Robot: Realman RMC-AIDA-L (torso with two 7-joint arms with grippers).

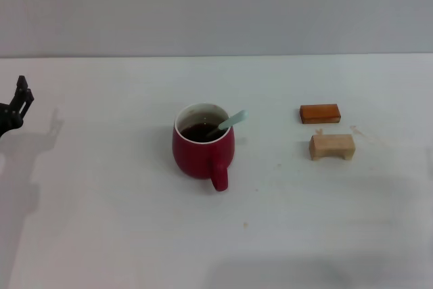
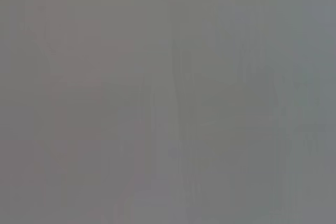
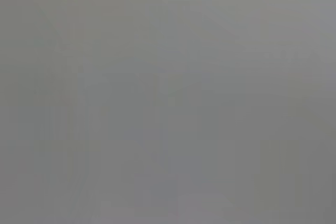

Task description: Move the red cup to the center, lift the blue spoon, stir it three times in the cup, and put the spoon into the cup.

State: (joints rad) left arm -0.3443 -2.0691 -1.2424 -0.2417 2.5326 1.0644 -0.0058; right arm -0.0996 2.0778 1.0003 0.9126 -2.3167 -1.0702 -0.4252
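Note:
The red cup (image 1: 202,149) stands upright near the middle of the white table, handle toward the front, dark liquid inside. The blue spoon (image 1: 232,120) rests in the cup, its pale blue handle leaning out over the right rim and its bowl hidden in the liquid. My left gripper (image 1: 19,103) is at the far left edge of the head view, raised above the table and well away from the cup. My right gripper is out of view. Both wrist views show only blank grey.
An orange-brown wooden block (image 1: 319,113) lies to the right of the cup, and a tan wooden block (image 1: 332,146) lies just in front of it. The white table (image 1: 101,221) ends at a grey wall behind.

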